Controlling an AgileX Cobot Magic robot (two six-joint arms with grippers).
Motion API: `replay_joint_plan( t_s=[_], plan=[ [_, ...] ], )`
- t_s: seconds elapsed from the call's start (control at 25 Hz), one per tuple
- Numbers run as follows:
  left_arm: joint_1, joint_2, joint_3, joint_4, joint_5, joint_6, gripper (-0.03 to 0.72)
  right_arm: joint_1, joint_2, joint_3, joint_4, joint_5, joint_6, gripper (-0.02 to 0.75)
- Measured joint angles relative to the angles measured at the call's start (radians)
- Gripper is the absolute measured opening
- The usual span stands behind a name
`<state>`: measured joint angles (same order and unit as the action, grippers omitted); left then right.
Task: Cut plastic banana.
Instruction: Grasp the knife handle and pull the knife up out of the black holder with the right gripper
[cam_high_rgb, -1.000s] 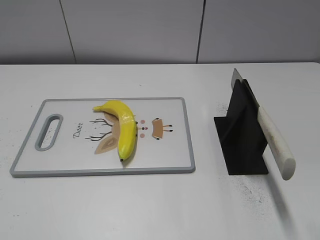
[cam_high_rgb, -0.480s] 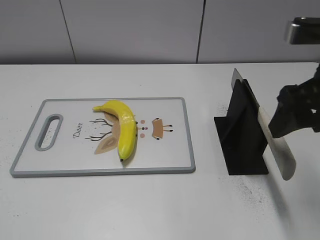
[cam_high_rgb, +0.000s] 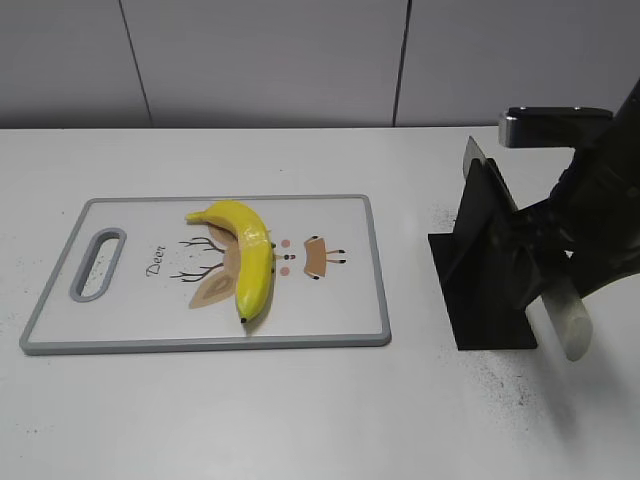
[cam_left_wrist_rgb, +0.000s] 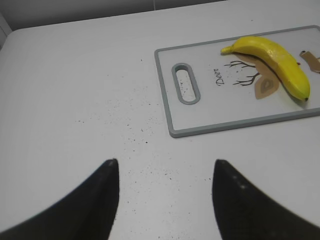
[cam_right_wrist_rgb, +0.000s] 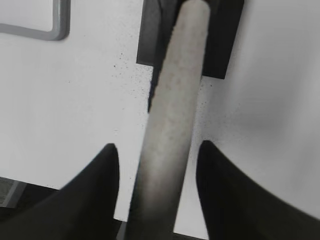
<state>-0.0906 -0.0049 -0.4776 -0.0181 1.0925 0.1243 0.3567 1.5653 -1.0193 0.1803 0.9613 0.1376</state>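
Note:
The plastic banana (cam_high_rgb: 250, 257) lies on the white, grey-rimmed cutting board (cam_high_rgb: 130, 338), curved, with dark tips. It also shows at the top right of the left wrist view (cam_left_wrist_rgb: 274, 63). A knife with a pale handle (cam_high_rgb: 563, 312) rests in a black stand (cam_high_rgb: 485, 275) to the right of the board. My right gripper (cam_high_rgb: 545, 265) is open, its fingers on either side of the knife handle (cam_right_wrist_rgb: 172, 120) without closing on it. My left gripper (cam_left_wrist_rgb: 165, 172) is open and empty over bare table, left of the board, and is out of the exterior view.
The board (cam_left_wrist_rgb: 172, 127) has a handle slot (cam_high_rgb: 97, 263) at its left end and a deer drawing under the banana. The white table (cam_high_rgb: 300, 410) carries dark specks around the stand. A grey wall runs behind the table.
My right arm has come into view from the right and moved left and down onto the knife handle. The banana, board and stand have not moved.

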Motion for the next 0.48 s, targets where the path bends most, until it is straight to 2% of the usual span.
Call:
replay_joint_plan(
  t_s=[0.08, 0.16, 0.2, 0.48],
  plan=[
    [0.000, 0.000, 0.000, 0.000, 0.000, 0.000, 0.564, 0.000, 0.004, 0.000, 0.004, 0.000, 0.005, 0.344],
    [0.000, 0.000, 0.000, 0.000, 0.000, 0.000, 0.564, 0.000, 0.004, -0.001, 0.007, 0.000, 0.009, 0.211],
    [0.000, 0.000, 0.000, 0.000, 0.000, 0.000, 0.564, 0.000, 0.004, -0.001, 0.005, 0.001, 0.024, 0.179],
    [0.000, 0.000, 0.000, 0.000, 0.000, 0.000, 0.564, 0.000, -0.006, -0.002, 0.004, 0.001, 0.044, 0.179]
  ],
)
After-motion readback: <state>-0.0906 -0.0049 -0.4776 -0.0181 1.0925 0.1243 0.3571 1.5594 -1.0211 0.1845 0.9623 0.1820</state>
